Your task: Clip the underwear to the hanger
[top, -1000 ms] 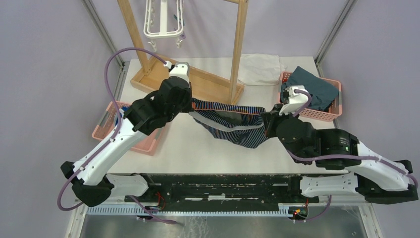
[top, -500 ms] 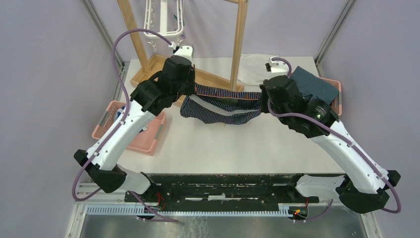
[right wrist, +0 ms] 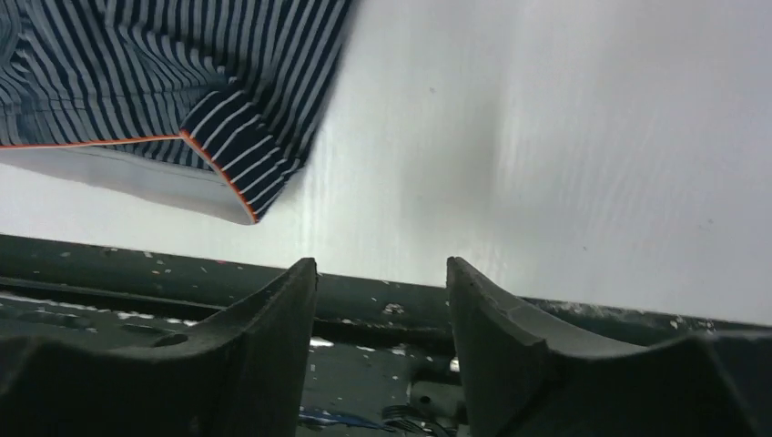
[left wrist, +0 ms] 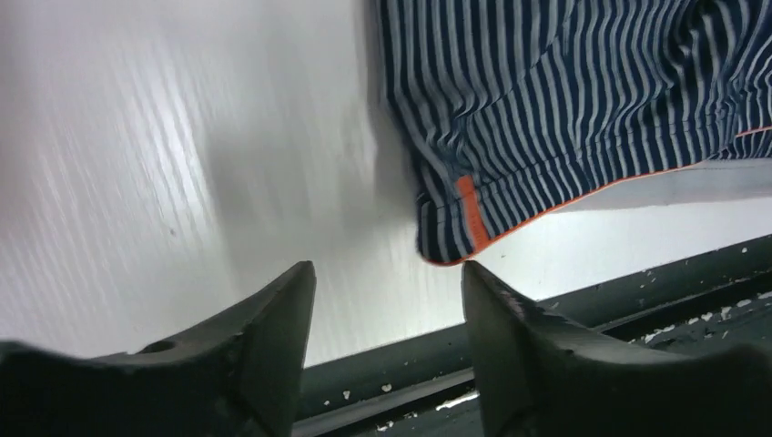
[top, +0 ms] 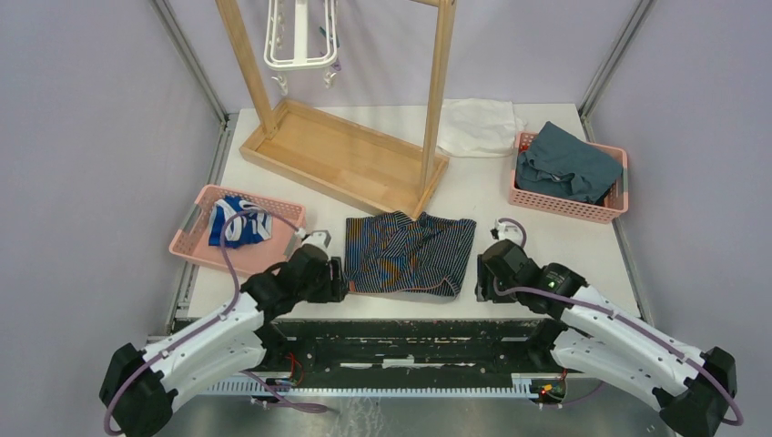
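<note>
The underwear (top: 410, 253), dark navy with thin light stripes and orange trim, lies spread flat on the white table near its front edge. My left gripper (top: 339, 278) sits low just off its left side, open and empty. In the left wrist view the orange-trimmed corner of the underwear (left wrist: 564, 109) lies just beyond my left gripper (left wrist: 387, 273). My right gripper (top: 480, 278) is off the cloth's right side, open and empty. In the right wrist view the underwear (right wrist: 164, 82) lies up and left of my right gripper (right wrist: 380, 264). The white hanger (top: 300, 45) hangs at the back from the wooden rack.
The tall wooden rack's tray base (top: 341, 155) stands behind the underwear. A pink basket (top: 196, 238) at left holds a blue-and-white garment (top: 237, 223). Another pink basket (top: 564, 208) at right holds teal cloth (top: 564, 164). A white cloth (top: 478, 126) lies at the back.
Both arms swung down from the back toward the table's near edge. Both grippers opened and let go of the underwear, which was stretched between them and now lies flat.
</note>
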Motion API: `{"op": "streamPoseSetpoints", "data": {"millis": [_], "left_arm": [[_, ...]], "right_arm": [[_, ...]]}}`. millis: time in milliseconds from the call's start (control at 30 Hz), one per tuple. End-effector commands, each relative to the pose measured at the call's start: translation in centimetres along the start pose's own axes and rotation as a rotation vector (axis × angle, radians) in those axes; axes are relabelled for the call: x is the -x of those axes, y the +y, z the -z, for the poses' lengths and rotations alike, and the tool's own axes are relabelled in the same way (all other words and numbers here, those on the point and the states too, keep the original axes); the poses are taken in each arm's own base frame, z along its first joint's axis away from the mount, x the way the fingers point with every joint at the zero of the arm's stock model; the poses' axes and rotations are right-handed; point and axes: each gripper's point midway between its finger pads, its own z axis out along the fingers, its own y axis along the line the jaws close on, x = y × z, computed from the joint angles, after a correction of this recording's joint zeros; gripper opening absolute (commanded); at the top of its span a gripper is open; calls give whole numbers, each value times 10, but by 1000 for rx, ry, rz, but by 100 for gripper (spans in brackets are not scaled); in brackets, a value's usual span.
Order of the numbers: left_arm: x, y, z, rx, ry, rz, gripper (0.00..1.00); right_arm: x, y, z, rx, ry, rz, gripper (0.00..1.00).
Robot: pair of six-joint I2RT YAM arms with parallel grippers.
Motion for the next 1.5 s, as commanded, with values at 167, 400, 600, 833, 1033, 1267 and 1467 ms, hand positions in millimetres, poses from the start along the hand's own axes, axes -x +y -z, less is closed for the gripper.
{"op": "streamPoseSetpoints", "data": {"millis": [167, 400, 600, 833, 1033, 1267, 1467], "left_arm": [[49, -15, 15, -47, -216, 198, 87], [69, -17, -4, 30, -223, 161, 87], [43, -16, -22, 18, -154, 204, 82], [23, -11, -27, 3, -121, 231, 81], [10, -6, -37, 15, -85, 227, 75], [5, -12, -39, -25, -71, 233, 54], [-5, -15, -45, -52, -44, 238, 36]], "right_arm": [[45, 8, 20, 11, -175, -159, 72], [58, 35, 3, 57, -158, -161, 74], [49, 50, -25, 78, -106, -214, 75], [39, 48, -56, -20, -40, -209, 75], [42, 48, -75, -79, -26, -152, 70], [26, 79, -79, 104, 61, -84, 69], [-3, 65, -84, 71, 146, -61, 65]]}}
